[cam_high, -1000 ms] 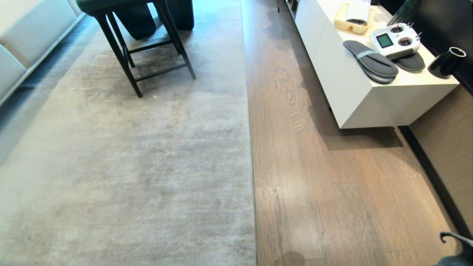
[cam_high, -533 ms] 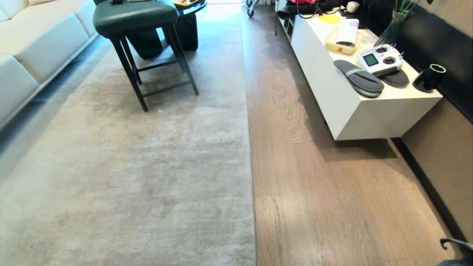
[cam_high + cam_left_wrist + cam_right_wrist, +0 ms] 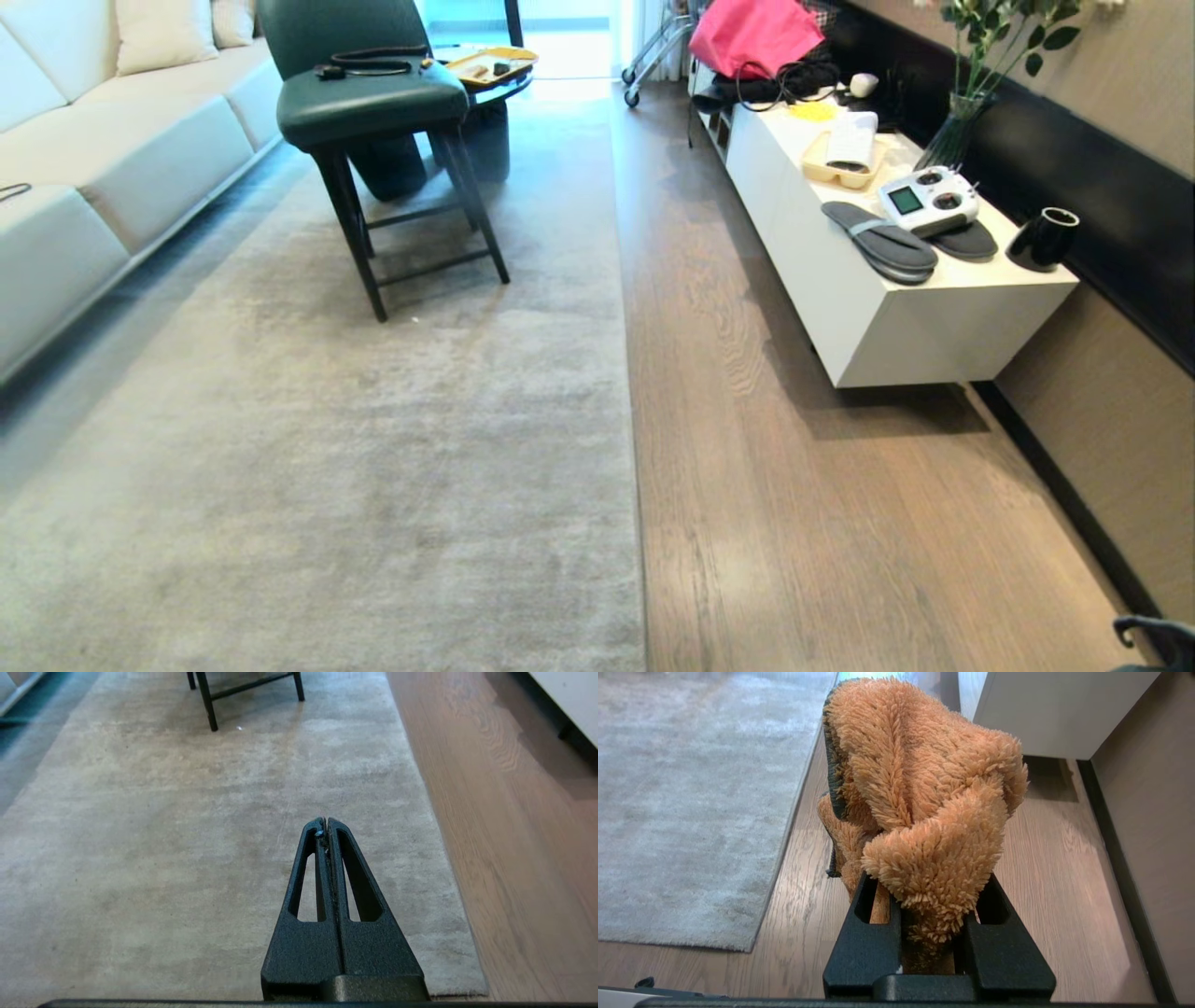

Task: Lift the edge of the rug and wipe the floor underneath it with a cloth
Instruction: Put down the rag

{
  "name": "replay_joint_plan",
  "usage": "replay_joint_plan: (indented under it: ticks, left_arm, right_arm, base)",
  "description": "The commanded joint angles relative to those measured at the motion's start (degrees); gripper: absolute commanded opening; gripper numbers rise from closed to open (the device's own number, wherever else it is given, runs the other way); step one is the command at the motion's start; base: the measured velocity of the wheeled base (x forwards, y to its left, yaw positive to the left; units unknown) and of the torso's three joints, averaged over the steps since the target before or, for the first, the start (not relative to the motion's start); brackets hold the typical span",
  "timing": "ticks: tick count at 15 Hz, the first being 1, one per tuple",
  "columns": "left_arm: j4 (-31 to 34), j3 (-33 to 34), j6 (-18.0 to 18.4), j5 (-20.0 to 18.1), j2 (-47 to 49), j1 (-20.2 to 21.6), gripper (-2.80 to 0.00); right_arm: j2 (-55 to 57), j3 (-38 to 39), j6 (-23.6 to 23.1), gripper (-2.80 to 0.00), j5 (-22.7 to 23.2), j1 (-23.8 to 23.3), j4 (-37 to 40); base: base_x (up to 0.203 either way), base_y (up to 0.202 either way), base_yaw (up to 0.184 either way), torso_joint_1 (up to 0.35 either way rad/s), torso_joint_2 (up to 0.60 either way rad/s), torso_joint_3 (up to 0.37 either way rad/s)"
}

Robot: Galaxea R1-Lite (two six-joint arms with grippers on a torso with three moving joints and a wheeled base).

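Note:
The pale grey rug point(image 3: 327, 467) lies flat, and its straight rug edge point(image 3: 638, 467) runs away from me along the brown plank floor point(image 3: 840, 523). In the left wrist view my left gripper point(image 3: 327, 821) hangs shut and empty above the rug, with the rug edge point(image 3: 448, 868) off to its side. In the right wrist view my right gripper point(image 3: 931, 914) is shut on the fuzzy orange cloth point(image 3: 920, 788), which bunches up over the fingertips and hides them. It hangs over the floor point(image 3: 1064, 882) beside the rug edge point(image 3: 794, 812). Neither gripper shows in the head view.
A dark green chair point(image 3: 373, 103) stands on the far part of the rug. A white sofa point(image 3: 93, 159) lines the left side. Along the right wall, a low white cabinet point(image 3: 896, 317) carries slippers, a controller and a black cup. A pink bag point(image 3: 752, 33) sits at its far end.
The head view has tilted up, so the whole scene has slid down and more of the far room shows. Rug, furniture and arms have not visibly moved.

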Motion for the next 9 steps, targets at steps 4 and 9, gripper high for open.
replay_joint_plan:
  ticks: [4, 9]
  left_arm:
    - [0.02, 0.01, 0.03, 0.04, 0.00, 0.00, -2.80]
    - [0.02, 0.01, 0.03, 0.13, 0.00, 0.00, -2.80]
  right_arm:
    - [0.07, 0.02, -0.05, -2.80, 0.05, 0.01, 0.00]
    - [0.07, 0.02, -0.05, -2.80, 0.05, 0.01, 0.00]
  base:
    - [0.000, 0.000, 0.000, 0.001, 0.00, 0.121]
    - [0.000, 0.000, 0.000, 0.002, 0.00, 0.024]
